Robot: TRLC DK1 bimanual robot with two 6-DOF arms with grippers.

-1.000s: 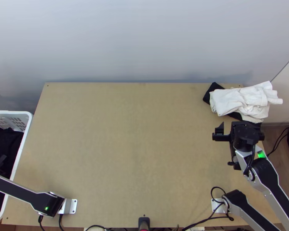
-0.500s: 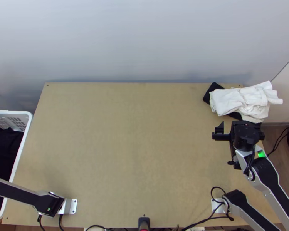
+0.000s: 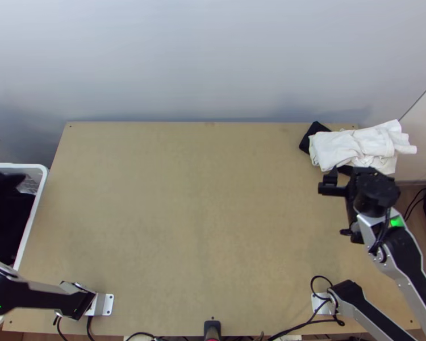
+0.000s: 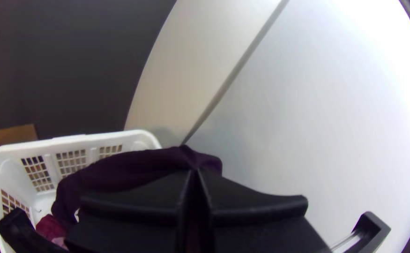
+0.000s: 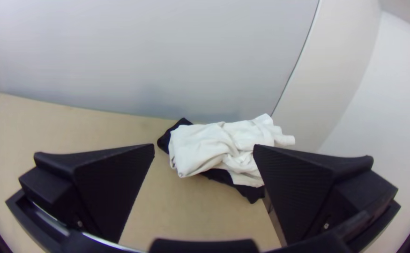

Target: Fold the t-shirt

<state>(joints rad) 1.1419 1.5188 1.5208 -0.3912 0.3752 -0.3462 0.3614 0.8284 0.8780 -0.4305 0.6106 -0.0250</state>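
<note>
At the far left stands the white basket (image 3: 33, 213), below and out ahead of the left gripper's (image 4: 195, 175) fingers, with black clothes (image 3: 5, 221) inside it. A small piece of red cloth (image 4: 50, 227) shows in it too, under the dark purple t-shirt (image 4: 134, 164) and near the same fingers. Those fingers are clenched together on the t-shirt (bunched as it is, I cannot tell which part they have), and its loose cloth bulges out past their tips and droops to one side, over the basket. The left arm (image 3: 40, 292) reaches from its base out over the table's near corner toward the basket, on the near side of the held cloth. Next comes the light wooden table (image 3: 196, 216), spread between the two grippers, its bare surface reaching up to the right gripper's fingers. A black cable (image 3: 314, 284) loops by the right arm's base, well back from those fingers. The right gripper (image 3: 358, 175) is above the table's right side, its fingers spread wide, with nothing gripped between them. Just beyond their tips, seen through the gap in the right wrist view, a white cloth (image 5: 202, 145) lies rumpled on a black cloth (image 5: 249, 191), which pokes out from under it on both sides, at the table's far right corner.
</note>
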